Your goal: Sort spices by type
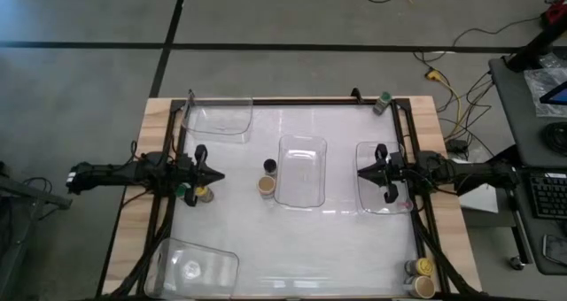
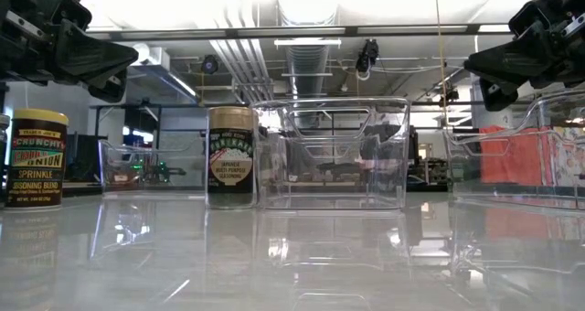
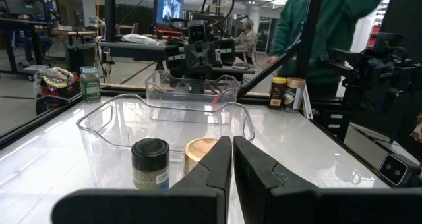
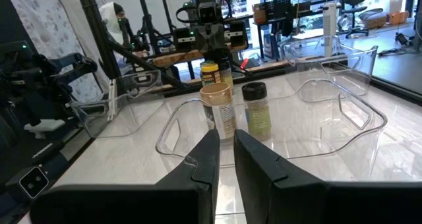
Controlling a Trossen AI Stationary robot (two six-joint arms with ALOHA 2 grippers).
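A black-lidded spice jar (image 1: 270, 166) and a tan-lidded one (image 1: 266, 185) stand on the white table beside the left wall of the centre clear bin (image 1: 301, 195). A green-lidded jar (image 1: 182, 192) and a yellow-lidded jar (image 1: 202, 193) stand under my left gripper (image 1: 217, 177), which is shut, level and above the table. My right gripper (image 1: 361, 171) is shut and level over the left rim of the right bin (image 1: 383, 204). Another green-lidded jar (image 1: 383, 102) stands at the far right corner. Two jars (image 1: 422, 274) stand at the near right corner.
Two more clear bins stand at the far left (image 1: 217, 119) and the near left (image 1: 195, 266). Black frame rails (image 1: 168, 159) run along the table's sides. Beyond the table, a person in a green top (image 3: 323, 33) stands behind the right arm.
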